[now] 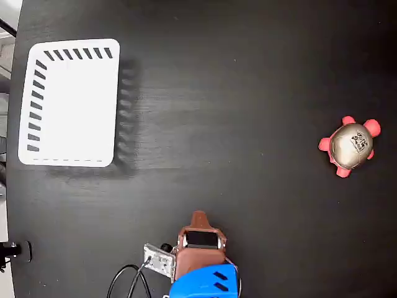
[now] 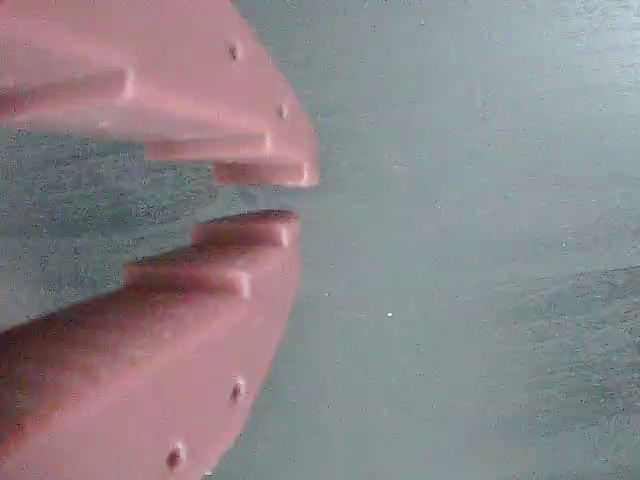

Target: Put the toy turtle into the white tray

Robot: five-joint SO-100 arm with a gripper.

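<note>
Sitting at the near edge of the black bench [image 1: 248,74], the pincer [image 2: 285,197] was nearly shut, with just a thin gap between its tips, and it held nothing. The turtle [image 1: 350,146] lay far off to the right in the fixed view, on its own. The tray [image 1: 71,102] was empty and well apart on the left. The turtle's shell looked smooth, shiny and round, so it might slip. Squeezing low across the sides of the shell seemed best.
</note>
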